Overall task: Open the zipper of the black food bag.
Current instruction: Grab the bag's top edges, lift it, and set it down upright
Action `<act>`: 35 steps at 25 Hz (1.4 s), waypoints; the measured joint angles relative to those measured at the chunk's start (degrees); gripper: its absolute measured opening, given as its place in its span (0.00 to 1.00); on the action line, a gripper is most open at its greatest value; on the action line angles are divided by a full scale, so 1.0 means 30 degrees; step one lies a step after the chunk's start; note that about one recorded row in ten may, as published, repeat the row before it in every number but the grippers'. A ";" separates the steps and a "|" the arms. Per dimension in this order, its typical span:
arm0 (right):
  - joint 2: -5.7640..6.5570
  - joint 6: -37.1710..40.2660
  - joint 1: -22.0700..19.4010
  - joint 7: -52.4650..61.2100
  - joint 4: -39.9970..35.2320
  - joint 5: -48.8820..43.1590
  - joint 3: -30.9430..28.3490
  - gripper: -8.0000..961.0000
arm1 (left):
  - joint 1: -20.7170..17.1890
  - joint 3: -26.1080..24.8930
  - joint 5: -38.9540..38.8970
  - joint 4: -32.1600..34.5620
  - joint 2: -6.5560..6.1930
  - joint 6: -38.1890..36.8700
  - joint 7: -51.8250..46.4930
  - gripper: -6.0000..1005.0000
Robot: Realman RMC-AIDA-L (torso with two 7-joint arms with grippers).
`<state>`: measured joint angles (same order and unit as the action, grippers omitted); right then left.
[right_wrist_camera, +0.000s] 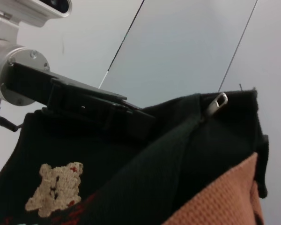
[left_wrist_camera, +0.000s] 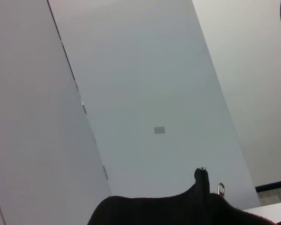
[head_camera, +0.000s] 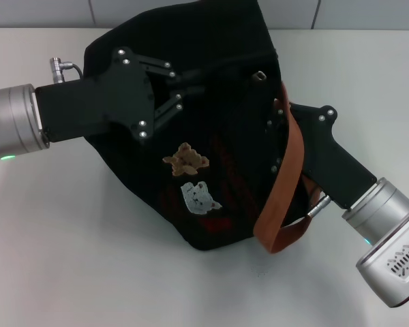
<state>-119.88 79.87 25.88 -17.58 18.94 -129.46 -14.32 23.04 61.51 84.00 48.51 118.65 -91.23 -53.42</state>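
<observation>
The black food bag (head_camera: 218, 136) lies tilted on the white table, with its bear patches (head_camera: 186, 160) facing up and an orange-brown strap (head_camera: 290, 177) draped down its right side. The zipper's silver pull tab (head_camera: 260, 75) sits near the bag's far top corner, and it also shows in the wrist views as the pull tab (right_wrist_camera: 218, 101) and the tab (left_wrist_camera: 220, 188). My left gripper (head_camera: 183, 92) is shut on the bag's fabric at its upper left. My right gripper (head_camera: 276, 133) rests against the bag's right side, partly behind the strap.
The white table (head_camera: 88, 259) spreads around the bag, with a wall close behind it. The left arm (right_wrist_camera: 79, 101) reaches in over the bag's upper left and the right arm (head_camera: 354, 184) comes from the lower right.
</observation>
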 joint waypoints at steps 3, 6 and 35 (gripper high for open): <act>0.0000 -0.0019 -0.0119 0.0000 -0.0154 -0.0002 -0.0001 0.01 | -0.0252 -0.0304 -0.0004 0.0002 -0.0001 0.0002 -0.0001 0.10; -0.0001 -0.0022 -0.0241 -0.0001 -0.0232 -0.0003 -0.0002 0.01 | -0.0408 -0.0502 -0.0009 0.0002 0.0000 -0.0013 0.0003 0.10; 0.0001 -0.1003 -0.2144 0.0087 -0.1434 0.0152 -0.0244 0.00 | -0.2306 -0.2870 -0.0724 -0.1025 -0.0124 -0.1449 0.0991 0.10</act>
<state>-119.88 76.86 19.45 -17.31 14.64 -129.01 -15.05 16.12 52.90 81.83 45.44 118.28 -95.58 -50.45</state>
